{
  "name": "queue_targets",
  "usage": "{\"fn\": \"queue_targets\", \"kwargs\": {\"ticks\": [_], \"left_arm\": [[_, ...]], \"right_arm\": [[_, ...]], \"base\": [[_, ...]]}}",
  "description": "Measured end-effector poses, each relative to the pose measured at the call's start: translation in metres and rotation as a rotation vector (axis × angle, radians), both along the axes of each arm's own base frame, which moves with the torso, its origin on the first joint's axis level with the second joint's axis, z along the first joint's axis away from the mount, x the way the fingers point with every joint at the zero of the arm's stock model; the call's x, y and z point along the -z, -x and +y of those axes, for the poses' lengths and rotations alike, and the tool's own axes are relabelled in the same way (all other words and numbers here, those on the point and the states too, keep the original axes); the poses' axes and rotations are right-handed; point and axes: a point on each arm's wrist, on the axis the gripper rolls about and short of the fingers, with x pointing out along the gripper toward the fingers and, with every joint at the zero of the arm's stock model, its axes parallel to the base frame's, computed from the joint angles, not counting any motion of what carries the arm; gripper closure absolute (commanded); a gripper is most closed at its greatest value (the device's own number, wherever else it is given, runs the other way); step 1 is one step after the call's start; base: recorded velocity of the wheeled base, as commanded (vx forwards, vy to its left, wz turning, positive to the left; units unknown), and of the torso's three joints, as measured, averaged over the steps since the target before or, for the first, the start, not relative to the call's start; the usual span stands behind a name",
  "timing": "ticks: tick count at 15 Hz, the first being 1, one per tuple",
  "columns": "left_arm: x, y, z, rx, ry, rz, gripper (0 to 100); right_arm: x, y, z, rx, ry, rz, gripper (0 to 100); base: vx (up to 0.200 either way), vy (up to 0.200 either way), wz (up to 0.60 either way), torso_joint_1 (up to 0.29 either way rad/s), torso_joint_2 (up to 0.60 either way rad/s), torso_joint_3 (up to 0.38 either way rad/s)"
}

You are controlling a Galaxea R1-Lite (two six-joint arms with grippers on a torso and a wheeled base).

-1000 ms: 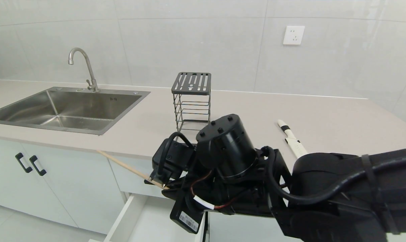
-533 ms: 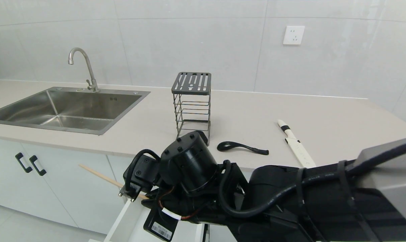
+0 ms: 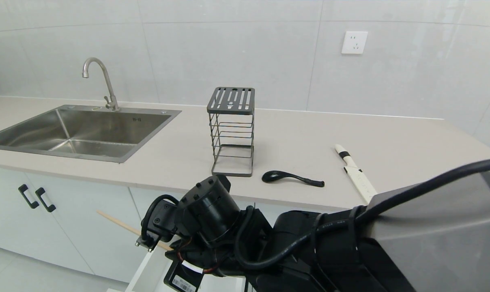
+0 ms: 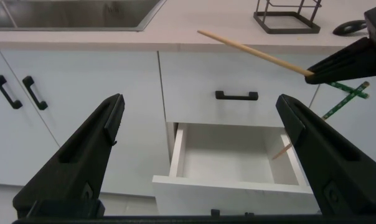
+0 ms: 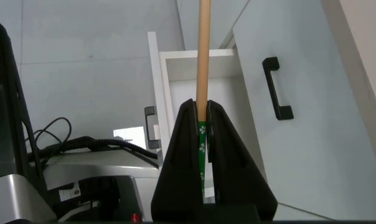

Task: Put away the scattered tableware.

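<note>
- Head view: the right pincer (image 3: 164, 246) hangs in front of the counter (image 3: 310, 134) edge, below its top and above the open drawer (image 3: 141, 271).
- It is pinching a chopstick (image 3: 119, 224) near the green patterned end. The bare wooden length slants up and away from the fingertips towards the robot's left.
- In the right wrist view the two fingers of the right pincer (image 5: 202, 109) are pressed flat on the chopstick (image 5: 204, 50), and the drawer (image 5: 154, 81) lies straight beyond them.
- The left pincer (image 4: 199, 106) is spread wide with nothing between its fingers. It faces the cabinet front, the drawer (image 4: 175, 155) is ahead of it and lower, and the right pincer (image 4: 312, 72) is off to its right.
- Behind and above the right pincer, on the counter, stands a wire rack (image 3: 231, 129).
- A black spoon (image 3: 291, 177) lies just right of the rack's foot, and a white knife (image 3: 354, 170) lies farther right.
- The sink (image 3: 78, 129) and tap (image 3: 101, 81) are well off to the left pincer's side.
- The shut drawer above has a black handle (image 4: 236, 96), close under the chopstick (image 4: 250, 50).
- Inside the open drawer a thin wooden stick (image 4: 281, 151) leans at the right wall. I cannot tell what it is.
</note>
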Motion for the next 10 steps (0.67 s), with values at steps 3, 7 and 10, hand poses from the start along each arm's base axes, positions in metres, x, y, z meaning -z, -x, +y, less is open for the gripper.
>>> {"fn": "queue_targets", "kwargs": {"ticks": [3, 7, 10], "left_arm": [[0.000, 0.000, 0.000, 0.000, 0.000, 0.000, 0], [0.000, 0.000, 0.000, 0.000, 0.000, 0.000, 0], [0.000, 0.000, 0.000, 0.000, 0.000, 0.000, 0]], "right_arm": [[0.005, -0.002, 0.003, 0.001, -0.002, -0.003, 100], [0.012, -0.008, 0.014, 0.034, -0.079, -0.070, 100], [0.019, -0.005, 0.017, 0.037, -0.064, -0.071, 100]], "base": [[0.000, 0.000, 0.00, -0.110, 0.24, 0.144], [0.000, 0.000, 0.00, -0.205, 0.47, 0.257], [0.000, 0.000, 0.00, -0.196, 0.45, 0.253]]}}
